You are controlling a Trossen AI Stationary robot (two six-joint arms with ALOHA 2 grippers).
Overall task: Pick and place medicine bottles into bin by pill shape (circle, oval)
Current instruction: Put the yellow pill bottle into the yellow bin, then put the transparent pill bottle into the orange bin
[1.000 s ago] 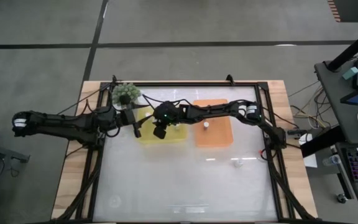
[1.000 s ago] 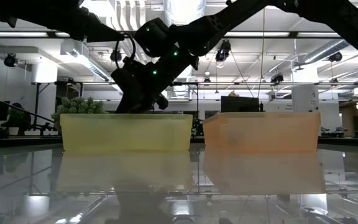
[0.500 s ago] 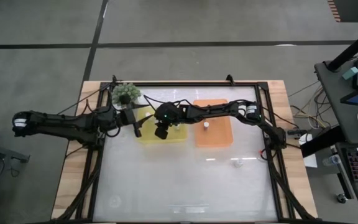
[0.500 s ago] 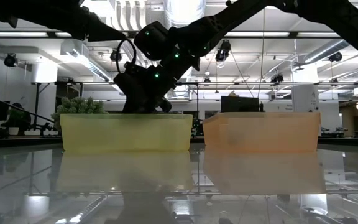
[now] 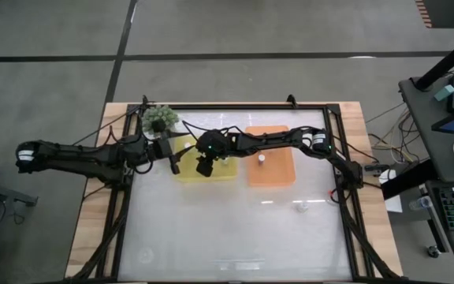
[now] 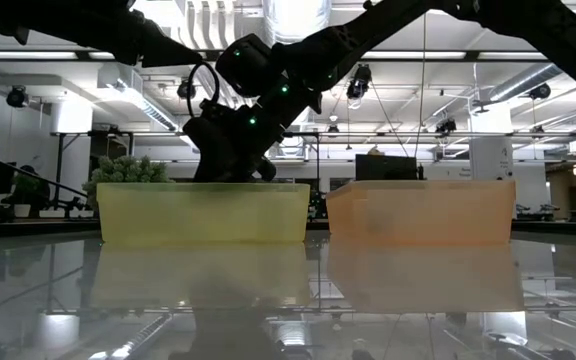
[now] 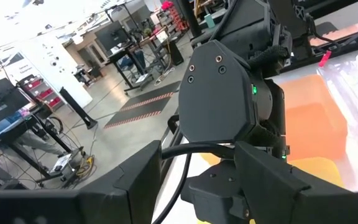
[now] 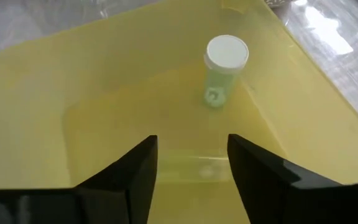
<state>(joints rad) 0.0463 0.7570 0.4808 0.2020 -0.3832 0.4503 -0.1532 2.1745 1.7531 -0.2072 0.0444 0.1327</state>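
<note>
A medicine bottle [image 8: 224, 68] with a white cap stands upright on the floor of the yellow bin [image 8: 36, 112], and the right wrist view shows it there; from above its cap shows beside the right arm, and in the low view the bin's cloudy wall [image 6: 203, 212] hides its contents. The right pincer [image 8: 190, 167] hangs over the bin with its two dark fingers spread apart and nothing between them, the bottle lying clear of them.

The high view shows two further bottles: one [image 5: 261, 157] inside the orange bin [image 5: 278, 175], and one [image 5: 301, 208] out on the glossy surface [image 5: 235, 237] near the right side.

The left pincer [image 5: 173, 164] waits just beside the yellow bin's left end, its fingers standing wide and empty. Its wrist view is filled in the middle by the right arm's dark wrist housing [image 7: 219, 93]. A green spiky plant [image 5: 158, 118] sits at the far left corner.
</note>
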